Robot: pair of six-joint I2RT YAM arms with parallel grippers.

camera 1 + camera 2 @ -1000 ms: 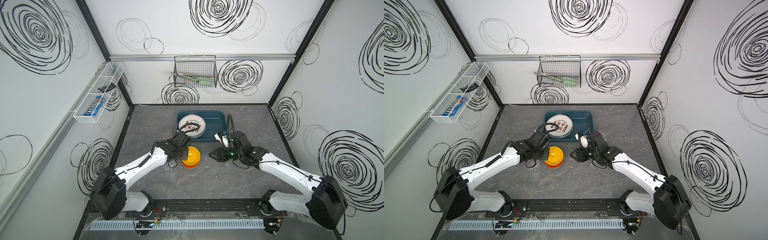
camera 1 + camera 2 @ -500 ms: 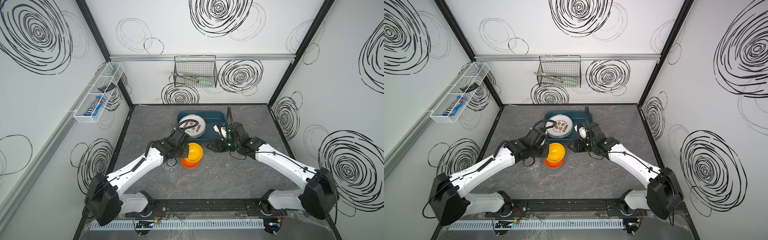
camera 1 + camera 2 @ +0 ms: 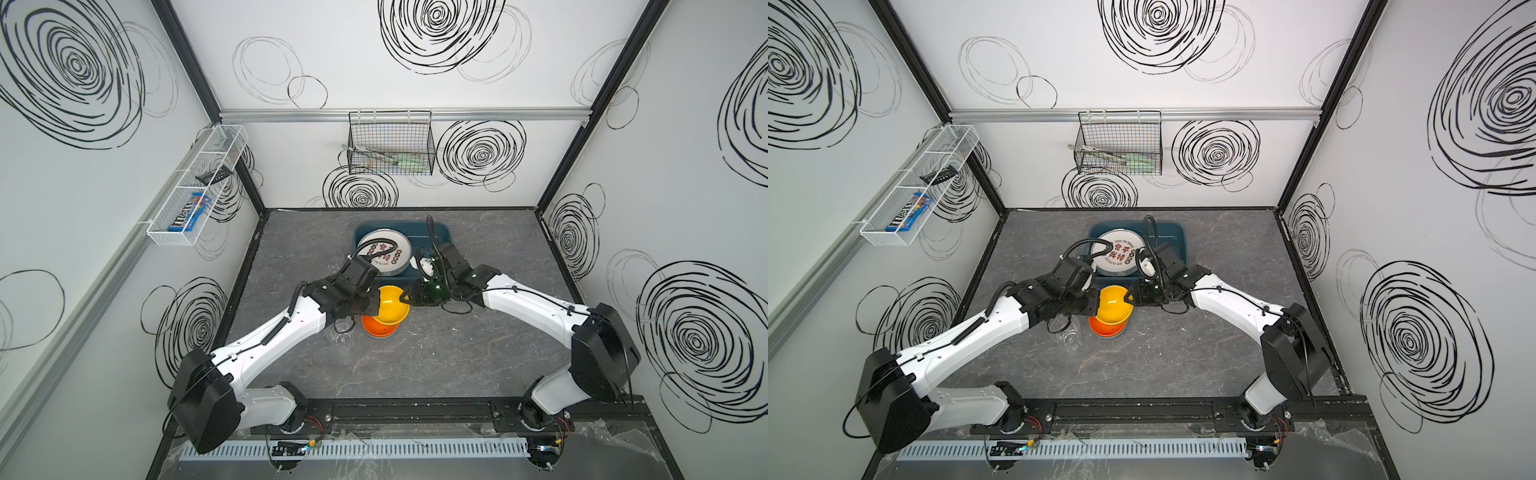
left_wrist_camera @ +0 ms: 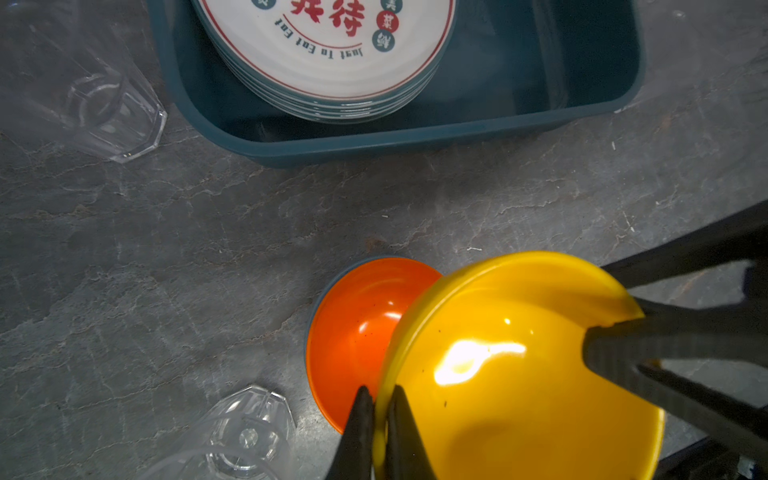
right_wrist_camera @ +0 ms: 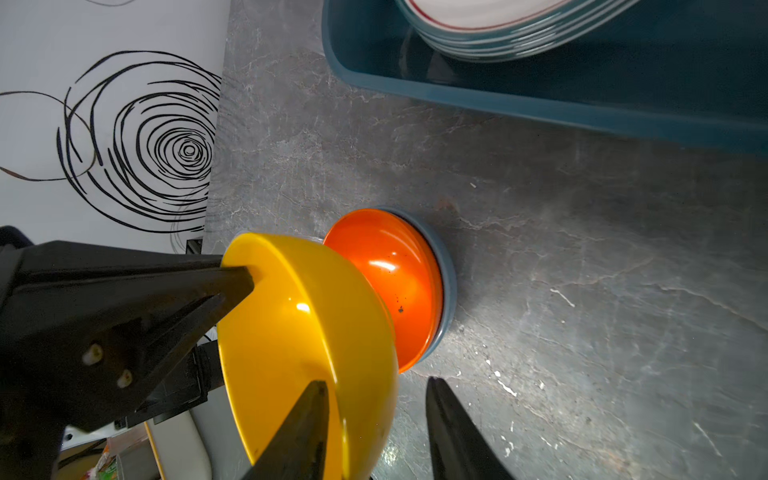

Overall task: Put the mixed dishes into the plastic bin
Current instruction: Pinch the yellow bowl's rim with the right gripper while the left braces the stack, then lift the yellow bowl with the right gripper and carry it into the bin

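Fingers: left gripper clamped on yellow bowl rim; right gripper parted, straddling the opposite rim | yellow bowl tilted above orange bowl, frame centre | plastic bin holding plates, just above centre.

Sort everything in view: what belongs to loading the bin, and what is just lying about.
Job: yellow bowl, orange bowl, blue bowl, stacked plates, clear tumblers, teal bin.
Lying about: black wire basket, tongs, white wire tray, candy box.
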